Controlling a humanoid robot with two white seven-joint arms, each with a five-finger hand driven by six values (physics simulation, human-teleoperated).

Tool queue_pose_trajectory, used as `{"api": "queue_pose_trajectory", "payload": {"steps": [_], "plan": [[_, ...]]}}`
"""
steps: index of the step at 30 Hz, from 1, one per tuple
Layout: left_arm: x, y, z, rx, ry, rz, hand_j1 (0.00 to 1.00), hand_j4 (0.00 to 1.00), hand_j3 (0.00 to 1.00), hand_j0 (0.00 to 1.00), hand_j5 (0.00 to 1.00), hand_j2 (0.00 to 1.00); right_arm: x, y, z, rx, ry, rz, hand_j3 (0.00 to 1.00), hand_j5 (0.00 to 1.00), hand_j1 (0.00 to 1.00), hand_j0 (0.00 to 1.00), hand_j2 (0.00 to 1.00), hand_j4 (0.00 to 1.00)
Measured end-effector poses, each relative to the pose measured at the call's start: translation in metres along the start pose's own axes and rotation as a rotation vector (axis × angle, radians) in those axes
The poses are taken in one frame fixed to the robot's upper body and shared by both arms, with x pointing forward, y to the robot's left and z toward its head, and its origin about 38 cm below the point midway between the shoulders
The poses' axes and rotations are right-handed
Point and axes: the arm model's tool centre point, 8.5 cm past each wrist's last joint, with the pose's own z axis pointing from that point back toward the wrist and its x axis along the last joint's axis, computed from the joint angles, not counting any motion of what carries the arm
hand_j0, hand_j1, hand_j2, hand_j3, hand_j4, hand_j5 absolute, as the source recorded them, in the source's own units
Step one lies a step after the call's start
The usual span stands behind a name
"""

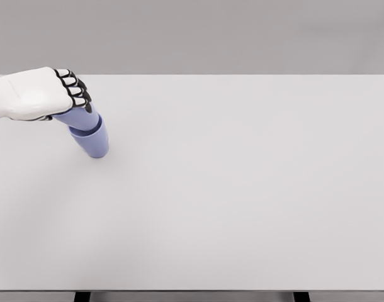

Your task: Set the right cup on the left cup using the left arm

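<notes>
- Head view: a wide, pale grey worktop (242, 207) fills nearly the whole picture, seen from above and in front, with a plain grey wall behind it.
- The left hand (38, 94), white with dark finger joints, enters at the worktop's far left corner. Its fingers are curled around the upper cup (79, 117), gripping it near the top.
- Both cups are periwinkle blue. The upper cup sits partly inside the lower cup (94, 141), which rests on the worktop just below and right of the hand.
- The nested pair leans, its top tilted towards the hand and its base angled away to the lower right.
- Judging by this, the stacking looks nearly done, with only the release left.
- Risk: because the pair is tilted, letting go now could tip both cups over, or the lower cup could slide on the smooth worktop.
- Risk: if the upper cup is wedged crooked, pulling the hand away might lift or drag the lower cup too.
- Hidden: the hand covers the upper cup's rim, so how deep it is seated cannot be judged.
- Whether the lower cup's base lies flat on the worktop is hard to make out.
- The right arm does not appear anywhere.
</notes>
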Motion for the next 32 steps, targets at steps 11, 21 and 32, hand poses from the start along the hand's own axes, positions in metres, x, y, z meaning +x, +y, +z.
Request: {"api": "queue_pose_trajectory", "payload": {"steps": [11,21,32], "plan": [[0.001,-0.004,0.0,-0.006,-0.001,0.009,0.97,0.97,0.97,0.97,0.97,0.97,0.0,0.0,0.0,0.0,0.0,0.0,1.0,1.0,1.0,1.0,1.0,1.0],[-0.007,0.003,0.007,0.02,0.024,0.011,1.0,1.0,1.0,1.0,1.0,1.0,0.0,0.0,0.0,0.0,0.0,0.0,1.0,1.0,1.0,1.0,1.0,1.0],[-0.012,0.014,0.026,0.142,0.01,0.125,1.0,1.0,1.0,1.0,1.0,1.0,0.0,0.0,0.0,0.0,0.0,0.0,1.0,1.0,1.0,1.0,1.0,1.0]]}}
